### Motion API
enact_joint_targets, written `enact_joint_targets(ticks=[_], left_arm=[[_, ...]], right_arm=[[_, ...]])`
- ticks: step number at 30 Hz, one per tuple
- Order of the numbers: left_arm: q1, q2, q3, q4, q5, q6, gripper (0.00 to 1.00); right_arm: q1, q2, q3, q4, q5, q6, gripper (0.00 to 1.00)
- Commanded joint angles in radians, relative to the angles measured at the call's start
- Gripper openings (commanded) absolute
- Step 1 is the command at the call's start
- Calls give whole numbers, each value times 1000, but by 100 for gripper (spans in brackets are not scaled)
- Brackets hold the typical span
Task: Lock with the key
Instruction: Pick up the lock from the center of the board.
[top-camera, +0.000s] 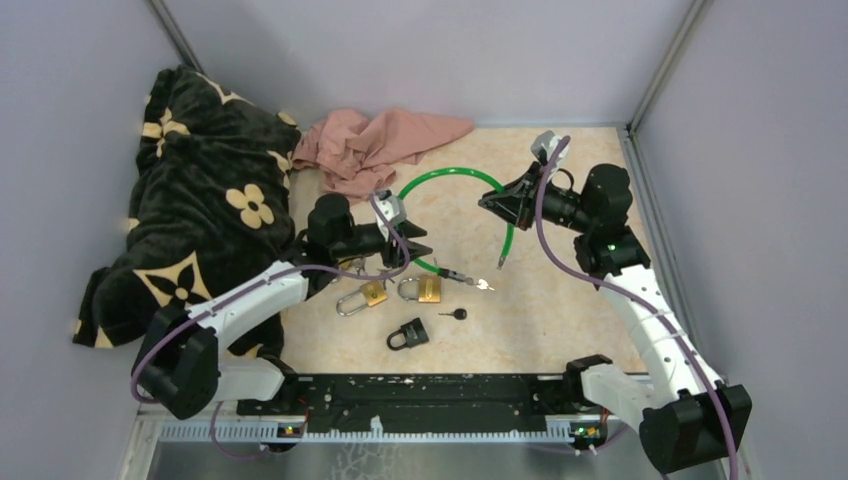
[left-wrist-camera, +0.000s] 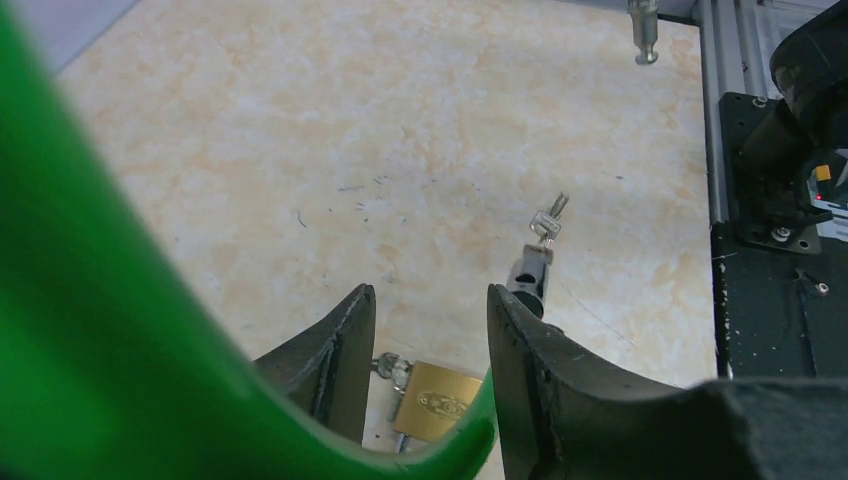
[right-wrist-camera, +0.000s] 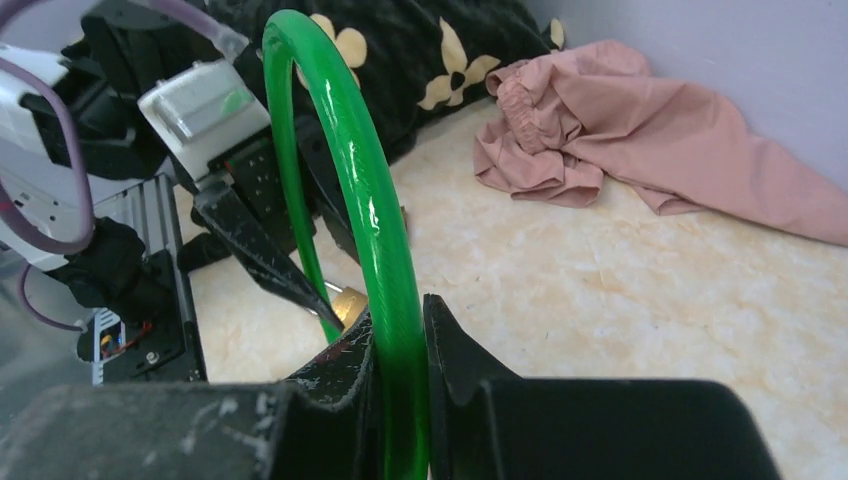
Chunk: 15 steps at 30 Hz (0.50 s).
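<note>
A green cable lock (top-camera: 450, 175) arches over the table. Its black lock head (top-camera: 458, 277) hangs in the air above the table with a silver key (top-camera: 484, 285) in it. In the left wrist view the head (left-wrist-camera: 528, 275) and the key (left-wrist-camera: 547, 222) are just beyond my fingers. My right gripper (right-wrist-camera: 398, 315) is shut on the green cable (right-wrist-camera: 370, 210), holding it up near the cable's free end (top-camera: 500, 262). My left gripper (left-wrist-camera: 430, 300) stands open, jaws apart, and the cable (left-wrist-camera: 90, 330) runs low across them without being pinched.
Two brass padlocks (top-camera: 365, 296) (top-camera: 425, 290), a black padlock (top-camera: 408, 334) and a small black key (top-camera: 455, 314) lie near the left gripper (top-camera: 418, 250). A black flowered blanket (top-camera: 190, 210) fills the left side. A pink cloth (top-camera: 375, 140) lies at the back.
</note>
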<state>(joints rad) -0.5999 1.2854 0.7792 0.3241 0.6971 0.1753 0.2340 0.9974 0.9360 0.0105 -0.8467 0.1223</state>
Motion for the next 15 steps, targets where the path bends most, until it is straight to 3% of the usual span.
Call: enact_joint_targets(ticks=[1, 9, 15], left_arm=[[-6, -30, -101, 248, 32, -110, 52], [-7, -55, -235, 438, 29, -172, 55], [-8, -61, -304, 537, 30, -256, 63]], right_arm=[[5, 11, 61, 204, -69, 68, 0], [5, 10, 85, 229, -59, 97, 0], [4, 28, 115, 233, -63, 107, 0]])
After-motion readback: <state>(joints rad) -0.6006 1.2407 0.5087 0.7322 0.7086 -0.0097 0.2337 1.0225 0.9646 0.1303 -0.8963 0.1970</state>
